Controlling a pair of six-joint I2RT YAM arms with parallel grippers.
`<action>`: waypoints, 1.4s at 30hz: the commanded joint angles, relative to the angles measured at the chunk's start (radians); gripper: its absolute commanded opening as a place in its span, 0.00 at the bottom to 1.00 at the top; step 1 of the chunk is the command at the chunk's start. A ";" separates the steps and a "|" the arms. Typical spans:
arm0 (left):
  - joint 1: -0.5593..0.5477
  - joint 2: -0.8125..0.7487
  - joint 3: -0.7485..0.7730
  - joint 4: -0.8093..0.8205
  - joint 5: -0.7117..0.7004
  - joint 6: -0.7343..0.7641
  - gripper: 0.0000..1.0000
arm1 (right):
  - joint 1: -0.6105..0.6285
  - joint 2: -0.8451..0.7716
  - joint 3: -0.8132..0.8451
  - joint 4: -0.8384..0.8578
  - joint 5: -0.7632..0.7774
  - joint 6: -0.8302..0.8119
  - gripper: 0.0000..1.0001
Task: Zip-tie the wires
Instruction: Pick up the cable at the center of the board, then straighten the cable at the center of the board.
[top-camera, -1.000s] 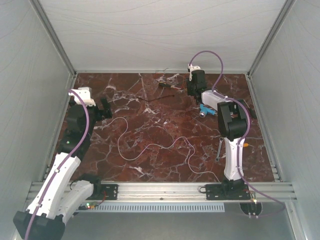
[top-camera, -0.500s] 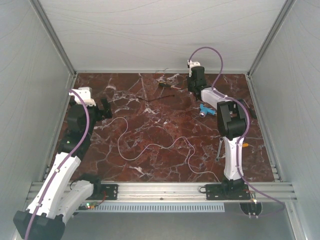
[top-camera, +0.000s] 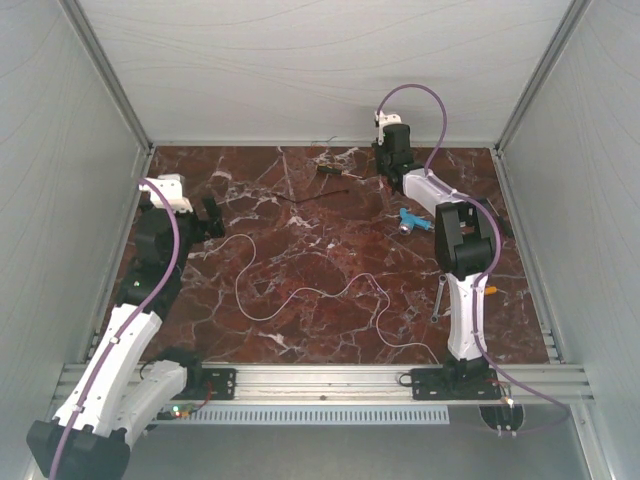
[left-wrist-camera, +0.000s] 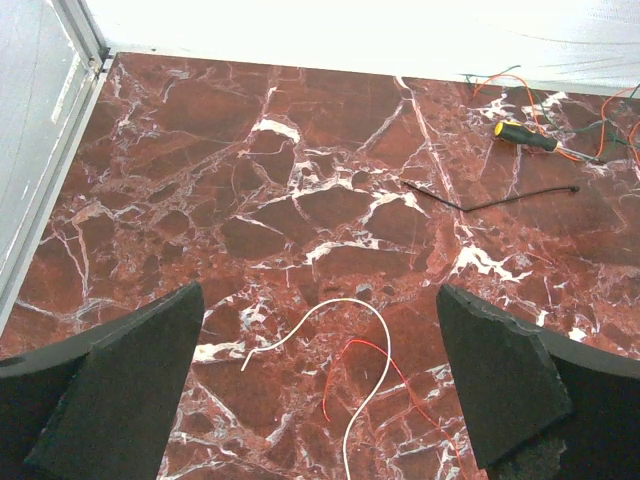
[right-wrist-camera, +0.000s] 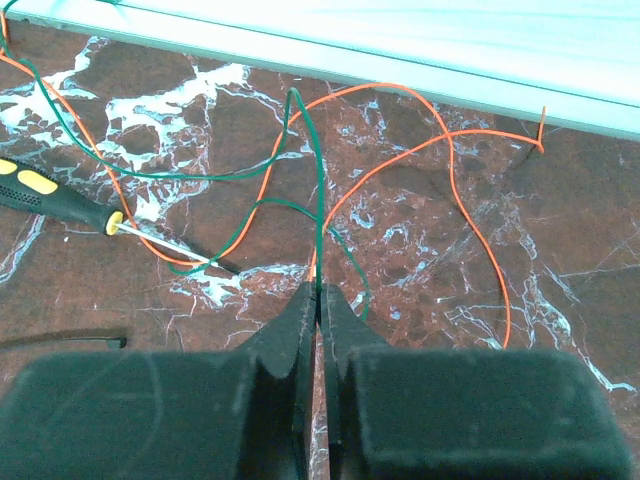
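The wires lie in two places. A long white strand (top-camera: 300, 292) and a thin red one (left-wrist-camera: 385, 365) snake across the marble middle. An orange (right-wrist-camera: 455, 170) and green (right-wrist-camera: 318, 180) tangle lies at the back wall. My right gripper (right-wrist-camera: 318, 292) is at the back wall (top-camera: 385, 165), shut on the green wire, which rises taut from its tips; an orange strand runs just beside the tips. My left gripper (left-wrist-camera: 320, 390) is open and empty at the left (top-camera: 213, 215), hovering over the white wire's end (left-wrist-camera: 300, 330). A short black zip tie (left-wrist-camera: 490, 200) lies loose between the arms.
A yellow-and-black screwdriver (right-wrist-camera: 40, 185) lies among the back wires, also in the left wrist view (left-wrist-camera: 525, 135). A blue tool (top-camera: 410, 222) and a metal wrench (top-camera: 440, 298) lie beside the right arm. White walls enclose the table on three sides.
My right gripper has moved toward the back wall, and has just shut on the green wire. The left arm and the floor wires have not moved.
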 joint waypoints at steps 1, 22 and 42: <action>0.004 0.000 0.056 0.026 0.015 0.009 1.00 | 0.006 -0.070 0.041 -0.017 -0.007 -0.008 0.00; 0.005 -0.002 0.055 0.025 0.026 0.010 1.00 | 0.143 -0.500 0.021 0.039 -0.057 -0.027 0.00; 0.004 -0.036 0.031 0.068 0.240 0.035 1.00 | 0.241 -0.820 -0.106 0.215 -0.457 0.059 0.00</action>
